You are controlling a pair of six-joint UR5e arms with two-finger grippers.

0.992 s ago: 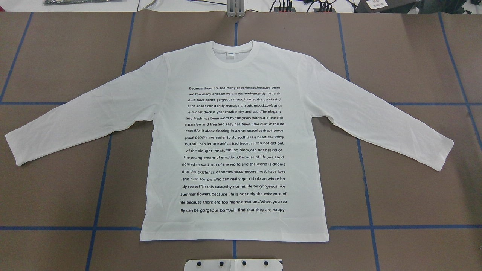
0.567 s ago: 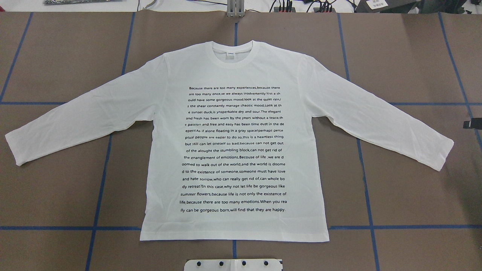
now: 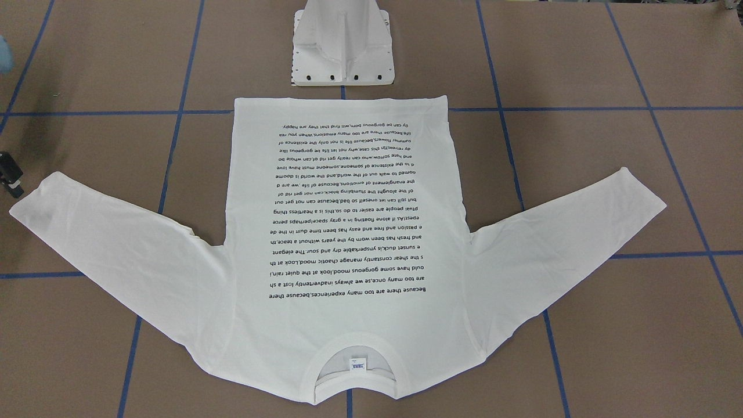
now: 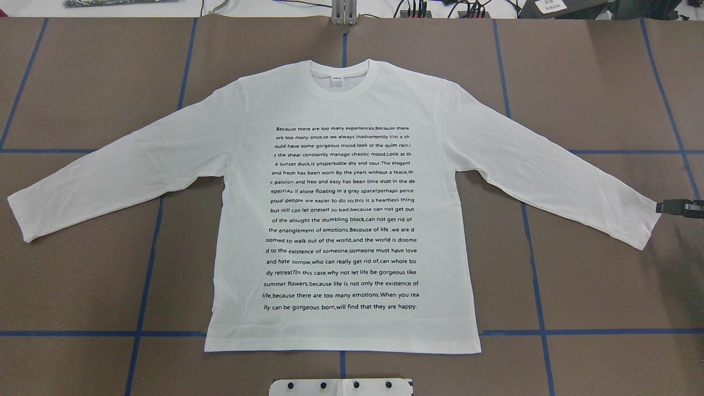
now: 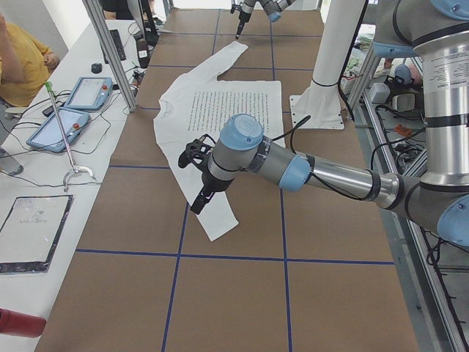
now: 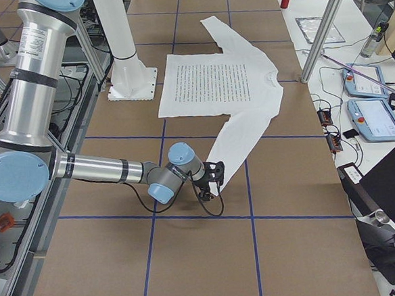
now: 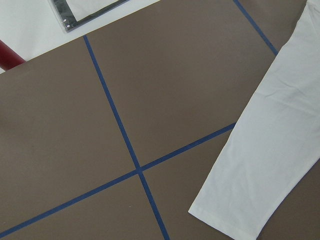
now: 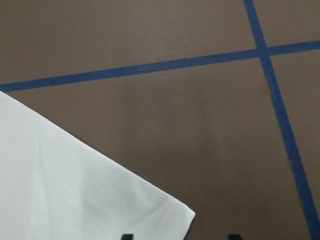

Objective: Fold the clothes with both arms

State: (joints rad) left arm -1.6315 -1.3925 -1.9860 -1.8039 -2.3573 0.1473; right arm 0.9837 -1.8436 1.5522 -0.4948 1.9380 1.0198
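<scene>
One white long-sleeved T-shirt (image 4: 341, 220) lies flat and face up on the brown table (image 4: 82, 82). Its printed text reads upright from the robot's side, and its collar (image 4: 341, 77) is on the far side. On the robot's left, the left-side sleeve (image 4: 110, 170) stretches outward and a little toward the robot. The left gripper (image 5: 198, 206) hangs near the cuff end of this sleeve. Only the side camera shows it, so I cannot tell how far its fingers are apart. On the robot's right, the right-side sleeve (image 4: 550, 176) spreads in the same way. The right gripper (image 4: 663, 207) is low at the far corner of this cuff. Its two fingertips (image 8: 126, 236) are parted and clamp nothing, and the cuff corner lies just before the gap.
</scene>
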